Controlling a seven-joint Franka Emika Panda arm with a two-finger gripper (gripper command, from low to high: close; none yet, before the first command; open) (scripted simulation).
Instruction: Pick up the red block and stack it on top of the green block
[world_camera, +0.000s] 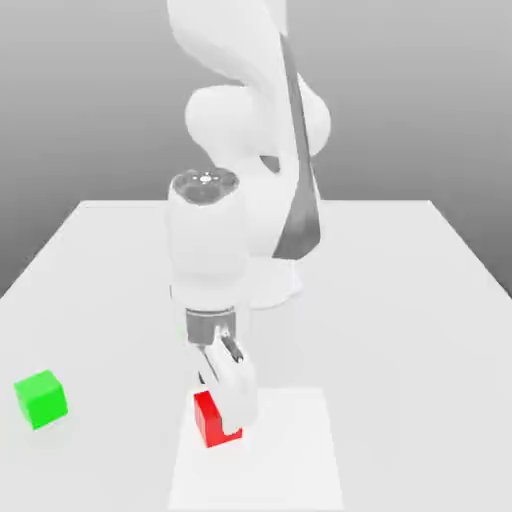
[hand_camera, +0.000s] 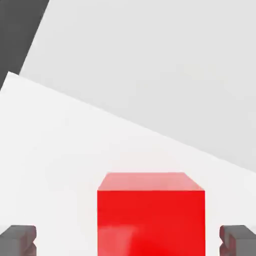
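Observation:
The red block (world_camera: 207, 418) rests on the white table near its front edge, and it looms large in the hand view (hand_camera: 150, 200). My gripper (world_camera: 222, 412) has come down over it, open, one white finger hiding part of the cube's side toward the exterior view's right. The dark fingertips (hand_camera: 19, 239) stand on either side of the cube with a gap showing at each side, touching nothing. The green block (world_camera: 41, 398) sits apart at the exterior view's left, near the table's edge.
The arm's white base (world_camera: 272, 280) stands at mid-table behind the blocks. A brighter white rectangular patch (world_camera: 295, 455) lies flat under and beside the red block. The table (world_camera: 420, 300) stretches bare toward the exterior view's right.

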